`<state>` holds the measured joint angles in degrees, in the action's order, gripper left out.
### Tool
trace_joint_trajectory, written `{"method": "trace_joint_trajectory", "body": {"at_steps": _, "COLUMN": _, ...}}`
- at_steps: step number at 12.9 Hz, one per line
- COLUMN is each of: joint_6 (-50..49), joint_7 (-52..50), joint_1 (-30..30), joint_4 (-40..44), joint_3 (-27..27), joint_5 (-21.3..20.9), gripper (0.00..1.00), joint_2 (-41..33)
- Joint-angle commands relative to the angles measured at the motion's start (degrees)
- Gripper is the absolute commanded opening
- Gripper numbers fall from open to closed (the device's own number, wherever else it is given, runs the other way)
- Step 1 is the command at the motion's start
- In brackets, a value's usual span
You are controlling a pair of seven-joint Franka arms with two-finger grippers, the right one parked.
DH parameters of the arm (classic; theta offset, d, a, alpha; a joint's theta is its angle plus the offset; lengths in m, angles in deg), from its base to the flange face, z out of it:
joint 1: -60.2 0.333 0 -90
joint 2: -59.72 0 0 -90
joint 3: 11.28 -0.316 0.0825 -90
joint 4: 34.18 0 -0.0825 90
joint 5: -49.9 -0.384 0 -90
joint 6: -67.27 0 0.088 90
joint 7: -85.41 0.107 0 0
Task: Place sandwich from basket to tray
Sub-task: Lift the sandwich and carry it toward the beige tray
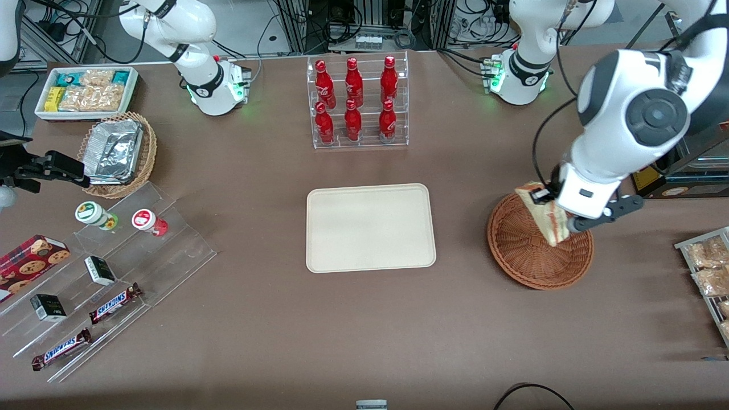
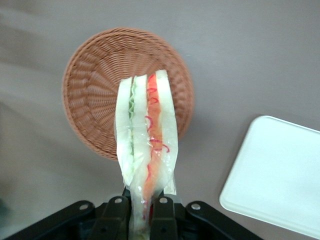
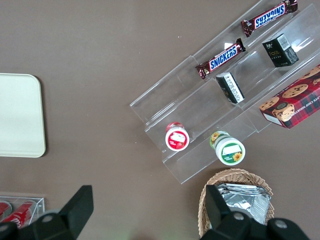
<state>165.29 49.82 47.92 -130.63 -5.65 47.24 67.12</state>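
Note:
My gripper is shut on the sandwich, a plastic-wrapped wedge of white bread with red and green filling. It holds the wedge in the air above the round reddish-brown wicker basket, which has nothing else in it. The cream rectangular tray lies bare on the brown table, beside the basket toward the parked arm's end.
A clear rack of red bottles stands farther from the front camera than the tray. Packets on a rack lie at the working arm's end. Toward the parked arm's end are a clear stepped stand with snacks, a tan basket of foil containers and a white bin.

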Motion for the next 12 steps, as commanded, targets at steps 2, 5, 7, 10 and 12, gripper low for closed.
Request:
{"method": "trace_joint_trajectory", "body": {"at_steps": 2, "joint_6": -1.78, "joint_7": -2.02, "joint_1": -8.36, "joint_4": 6.88, "joint_3": -0.09, "joint_5": 0.20, "gripper": 0.00, "joint_2": 4.81}}
{"method": "trace_joint_trajectory", "body": {"at_steps": 5, "joint_6": -1.26, "joint_7": -3.17, "joint_1": -13.89, "joint_4": 11.36, "joint_3": -0.09, "joint_5": 1.69, "gripper": 0.00, "joint_2": 10.07}}
{"method": "trace_joint_trajectory", "body": {"at_steps": 7, "joint_6": -1.25, "joint_7": -5.35, "joint_1": -16.54, "joint_4": 16.54, "joint_3": 0.00, "joint_5": 1.69, "gripper": 0.00, "joint_2": 14.55}}
{"method": "trace_joint_trajectory", "body": {"at_steps": 10, "joint_6": -0.12, "joint_7": -9.40, "joint_1": -21.46, "joint_4": 20.42, "joint_3": -0.09, "joint_5": 1.17, "gripper": 0.00, "joint_2": 20.10}}
{"method": "trace_joint_trajectory", "body": {"at_steps": 12, "joint_6": 4.26, "joint_7": -11.68, "joint_1": -23.22, "joint_4": 20.96, "joint_3": -0.09, "joint_5": 1.16, "gripper": 0.00, "joint_2": 22.48}}
